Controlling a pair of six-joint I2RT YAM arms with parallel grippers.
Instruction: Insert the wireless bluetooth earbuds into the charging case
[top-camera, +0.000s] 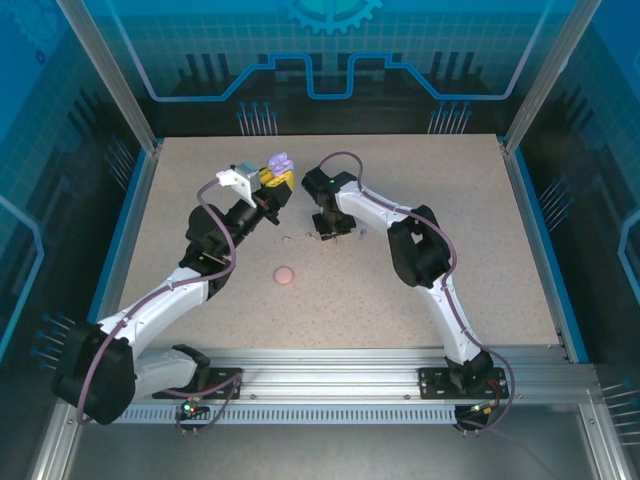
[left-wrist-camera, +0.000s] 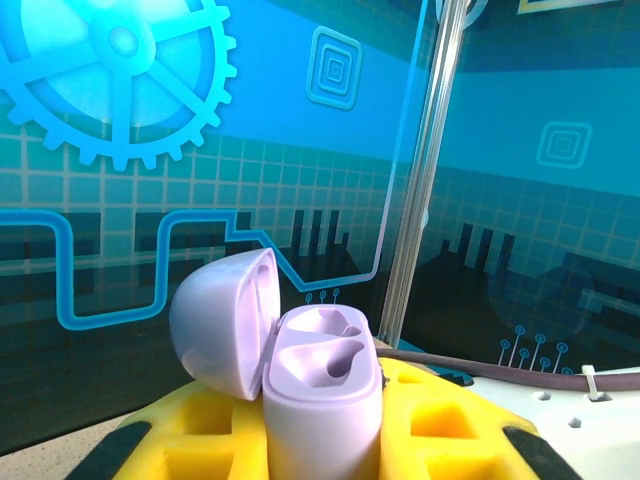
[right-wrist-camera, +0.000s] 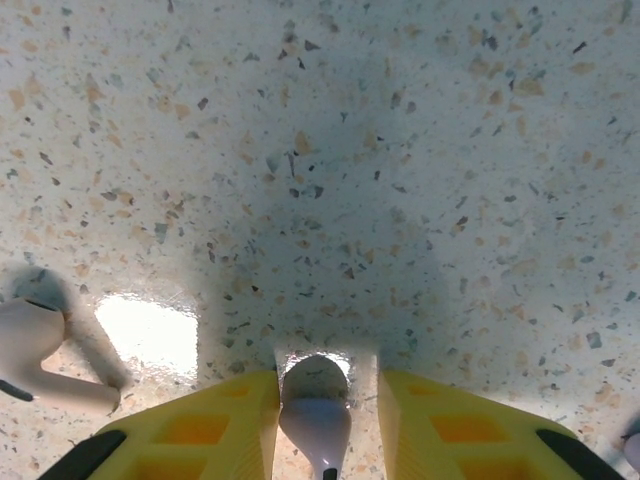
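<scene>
- Left end effector (left-wrist-camera: 325, 440) is pinching the purple charging case (left-wrist-camera: 322, 385) by its lower body and holding it above the desk (top-camera: 420, 290). The lid (left-wrist-camera: 222, 322) is standing open, and both wells are showing empty.
- Right end effector (right-wrist-camera: 328, 392) is sitting low over the desk, fingers narrowly spread and straddling a pale earbud (right-wrist-camera: 315, 405). A sliver of gap is showing beside the bud, so I am judging it not yet gripped.
- Second earbud (right-wrist-camera: 40, 350) is lying just to one side, and a pink case (top-camera: 285, 274) is lying nearer the arm bases.
- Handling: the bud is looking very light, rigid, glossy and rounded, so it is likely to squirt out under a hard pinch. Best hold is a gentle one across the bulb where it meets the stem.
- The case is looking stiff and smooth, and its hinge is probably the weak point.
</scene>
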